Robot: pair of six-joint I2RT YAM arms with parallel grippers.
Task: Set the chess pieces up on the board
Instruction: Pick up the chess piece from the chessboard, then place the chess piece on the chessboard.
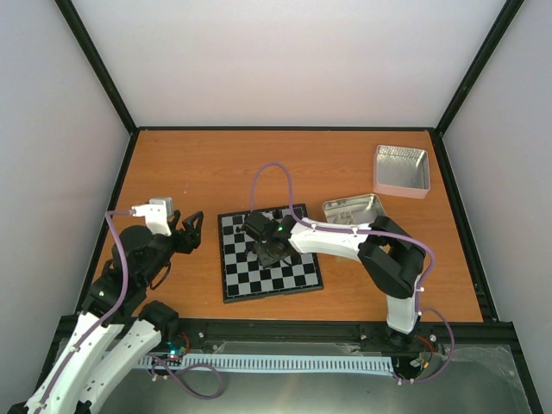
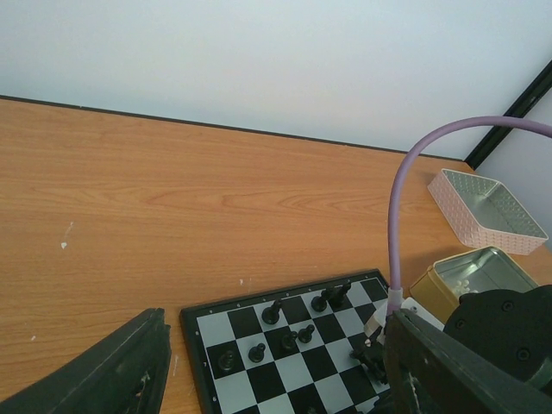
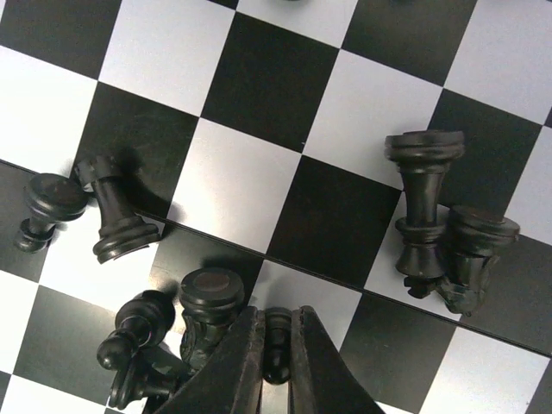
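Surface: an orange wood-grain surface [image 1: 198,164] closed in by pale panels [image 1: 276,60], with both arms bolted at its near edge.
Board: the board [image 1: 259,283] lies flat near the middle, slightly turned, where either arm can reach it.
Tins: the nearer tin [image 1: 354,210] sits just beside the board's far right corner. The farther tin [image 1: 402,169] is well back. Both are off the squares, so they do not crowd the work.
Chess pieces: the black chess pieces [image 2: 289,336] are all on the board, bunched over several squares of its far half and not lined along one edge row. The setup looks only partly done.
Right arm: the right arm [image 1: 336,241] reaches over the board and points down. The right jaws are narrowed to a slit, pinching a small black piece [image 3: 276,345] by its sides. This is probably to draw it out of the bunch for its proper square.
Left arm: the left arm [image 1: 129,259] sits off the board's left edge. The left jaws are spread wide and hold nothing, likely leaving room for the other arm.
Risk: two neighbours [image 3: 185,332] sit right against one finger, so a lift could topple them.
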